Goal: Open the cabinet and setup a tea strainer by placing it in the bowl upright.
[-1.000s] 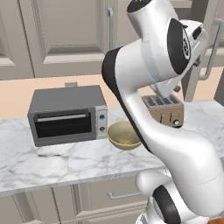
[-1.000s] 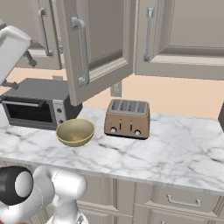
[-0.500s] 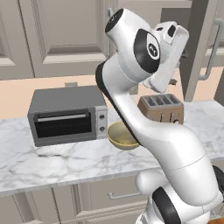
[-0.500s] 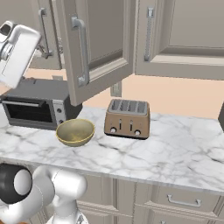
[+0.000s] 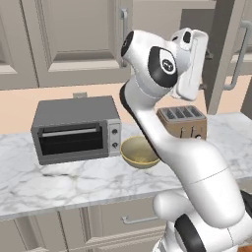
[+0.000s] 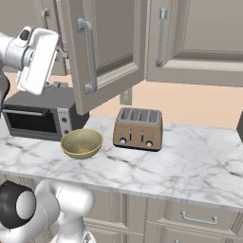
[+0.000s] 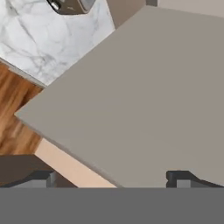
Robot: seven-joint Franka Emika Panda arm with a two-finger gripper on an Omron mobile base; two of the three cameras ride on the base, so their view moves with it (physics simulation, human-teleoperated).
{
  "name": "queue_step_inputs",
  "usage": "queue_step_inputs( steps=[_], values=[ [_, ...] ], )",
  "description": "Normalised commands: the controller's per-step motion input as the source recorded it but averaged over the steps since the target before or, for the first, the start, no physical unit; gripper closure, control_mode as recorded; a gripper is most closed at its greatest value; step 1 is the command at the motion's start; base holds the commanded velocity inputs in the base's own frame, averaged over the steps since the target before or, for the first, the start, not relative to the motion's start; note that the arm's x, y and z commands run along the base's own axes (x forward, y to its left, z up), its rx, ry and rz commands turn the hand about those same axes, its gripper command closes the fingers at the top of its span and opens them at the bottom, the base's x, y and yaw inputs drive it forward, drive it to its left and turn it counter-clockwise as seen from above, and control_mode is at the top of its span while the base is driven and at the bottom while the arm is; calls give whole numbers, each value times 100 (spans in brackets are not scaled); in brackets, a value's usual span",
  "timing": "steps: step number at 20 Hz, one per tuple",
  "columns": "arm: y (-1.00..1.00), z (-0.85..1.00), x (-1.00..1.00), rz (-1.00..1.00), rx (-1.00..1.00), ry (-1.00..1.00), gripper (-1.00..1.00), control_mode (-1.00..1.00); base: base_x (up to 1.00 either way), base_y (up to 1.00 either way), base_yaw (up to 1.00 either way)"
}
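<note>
Arm reared high, gripper (image 7: 109, 177) jaws wide apart, empty, beside the open cabinet (image 6: 102, 52) door. Hand swung right since earlier. Bowl (image 6: 81, 143) on counter between oven and toaster.

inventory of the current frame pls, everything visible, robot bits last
Taupe-grey panelled wall cabinet: one, on the wall above the counter; its middle door stands swung open, outer doors shut.
Long silver bar handles: three, vertical, one on each door.
Yellowish-olive round bowl: one, on the counter between oven and toaster, nothing in it.
Brown slotted toaster: one, on the counter right of the bowl.
Dark grey toaster oven: one, on the counter left of the bowl.
White marble counter: one, over drawer fronts with horizontal handles.
White arm's gripper: one, jaws open, raised by the open door, holding nothing.
</note>
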Motion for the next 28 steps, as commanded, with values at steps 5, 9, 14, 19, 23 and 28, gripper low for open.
queue_step_inputs(
  steps=[5, 9, 14, 19, 23, 28],
  values=[
    [-21, -3, 58, 2, -6, 5, -100, -100, 0, 0, 0],
    [-31, 0, 25, 0, 0, 9, -100, -100, 0, 0, 0],
    [-49, 0, 0, 0, -2, 0, -100, -100, 0, 0, 0],
    [-56, 0, 0, 0, 0, 0, -100, -100, 0, 0, 0],
    [-38, 0, 0, 0, 0, 0, -100, -100, 0, 0, 0],
    [-17, 0, 0, 2, 0, 0, -100, -100, 0, 0, 0]
  ],
)
